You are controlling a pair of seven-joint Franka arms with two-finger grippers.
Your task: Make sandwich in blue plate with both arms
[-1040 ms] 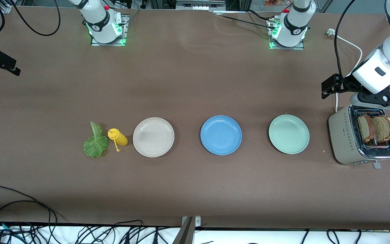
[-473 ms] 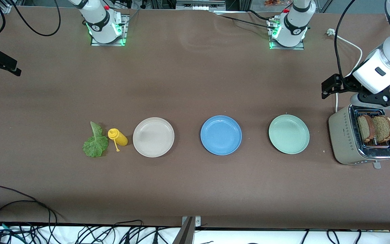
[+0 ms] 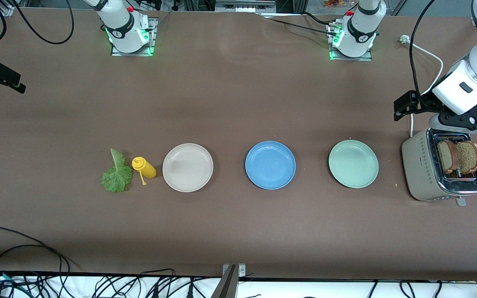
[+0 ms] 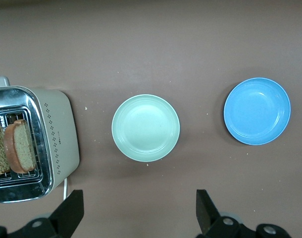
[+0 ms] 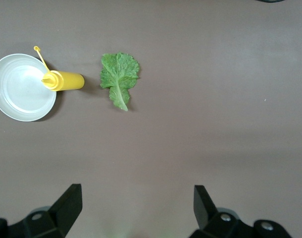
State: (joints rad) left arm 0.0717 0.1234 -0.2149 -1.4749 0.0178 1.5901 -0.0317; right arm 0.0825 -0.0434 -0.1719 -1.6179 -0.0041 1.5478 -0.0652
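Two bread slices [image 3: 458,157] upright in toaster [image 3: 425,174], frame right, awaiting pickup; left gripper [image 4: 138,213] above, right gripper [image 5: 136,210] over bare counter [image 5: 215,124], jaws spread; blue plate [image 3: 270,165] centre, empty.

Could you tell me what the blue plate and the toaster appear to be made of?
Blue plate: probably matte plastic or melamine; even colour, faint speckle, soft dull sheen. Toaster: beige body, painted metal or plastic, can't tell which; its top looks like polished metal, mirror-bright around the slots.
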